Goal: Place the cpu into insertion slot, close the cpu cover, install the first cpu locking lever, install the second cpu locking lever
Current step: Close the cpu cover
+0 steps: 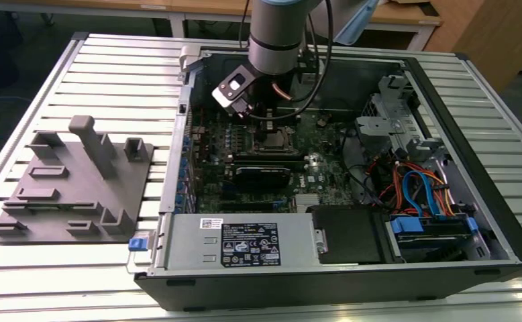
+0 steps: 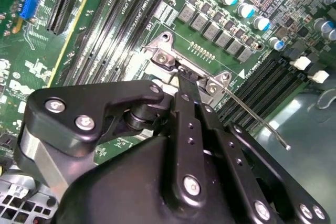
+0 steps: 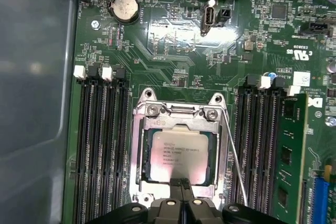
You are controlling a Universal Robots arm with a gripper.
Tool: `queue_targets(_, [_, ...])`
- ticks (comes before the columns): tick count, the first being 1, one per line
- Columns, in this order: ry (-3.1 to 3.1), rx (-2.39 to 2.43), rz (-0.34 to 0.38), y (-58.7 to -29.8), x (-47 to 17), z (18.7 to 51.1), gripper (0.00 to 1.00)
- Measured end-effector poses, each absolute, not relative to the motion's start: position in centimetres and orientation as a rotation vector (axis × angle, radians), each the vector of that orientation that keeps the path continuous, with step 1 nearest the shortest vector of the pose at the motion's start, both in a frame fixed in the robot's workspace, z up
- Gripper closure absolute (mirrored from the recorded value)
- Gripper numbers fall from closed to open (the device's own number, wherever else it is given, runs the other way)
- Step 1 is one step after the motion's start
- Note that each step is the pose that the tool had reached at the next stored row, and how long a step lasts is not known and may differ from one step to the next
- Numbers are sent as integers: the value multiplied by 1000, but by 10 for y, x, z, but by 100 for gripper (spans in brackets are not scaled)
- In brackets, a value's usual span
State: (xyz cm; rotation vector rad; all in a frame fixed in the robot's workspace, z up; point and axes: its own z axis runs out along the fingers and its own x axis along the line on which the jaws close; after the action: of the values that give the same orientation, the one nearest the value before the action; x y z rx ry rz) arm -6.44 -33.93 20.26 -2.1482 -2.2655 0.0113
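The cpu [image 3: 177,154], a pale silver square chip, lies flat in the insertion slot [image 3: 139,109] on the green motherboard. The cpu cover [image 3: 142,145], a silvery frame with a window, lies down around the chip. My gripper [image 3: 181,183] hovers at the cover's near edge, its black fingers pressed together and shut with nothing between them. In the second wrist view the gripper [image 2: 185,80] sits just by the socket's screwed bracket [image 2: 163,56]. One thin wire locking lever [image 3: 234,156] runs along one side of the socket; its free end [image 2: 281,142] sticks out over the memory slots. In the exterior view the arm stands over the socket [image 1: 271,139].
Black memory slots [image 3: 100,145] flank the socket on both sides, and a memory stick [image 3: 291,156] stands in one. The open computer case [image 1: 476,168] holds cables and drive cages at the exterior view's right. A grey fixture tray [image 1: 73,181] lies on the slatted table at the left.
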Motion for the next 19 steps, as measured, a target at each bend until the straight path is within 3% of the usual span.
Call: queue_targets(19, [-2265, -2148, 11, -339, -51, 204, 89])
